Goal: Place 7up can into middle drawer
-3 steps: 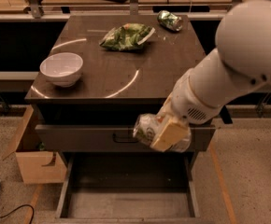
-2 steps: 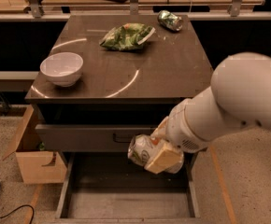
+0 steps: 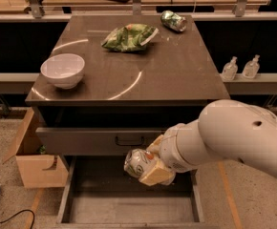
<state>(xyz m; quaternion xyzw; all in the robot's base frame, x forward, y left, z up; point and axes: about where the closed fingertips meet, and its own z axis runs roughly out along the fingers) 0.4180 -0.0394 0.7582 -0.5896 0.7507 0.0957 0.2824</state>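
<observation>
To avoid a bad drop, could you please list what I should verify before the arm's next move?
1. Claw shut on the 7up can: ok.
2. Middle drawer pulled open: ok.
3. Visible drawer floor free of objects: ok.
4. Can over the drawer opening, below the closed drawer front: ok, judging from this one view.
5. Can's height above the drawer floor: cannot tell.
</observation>
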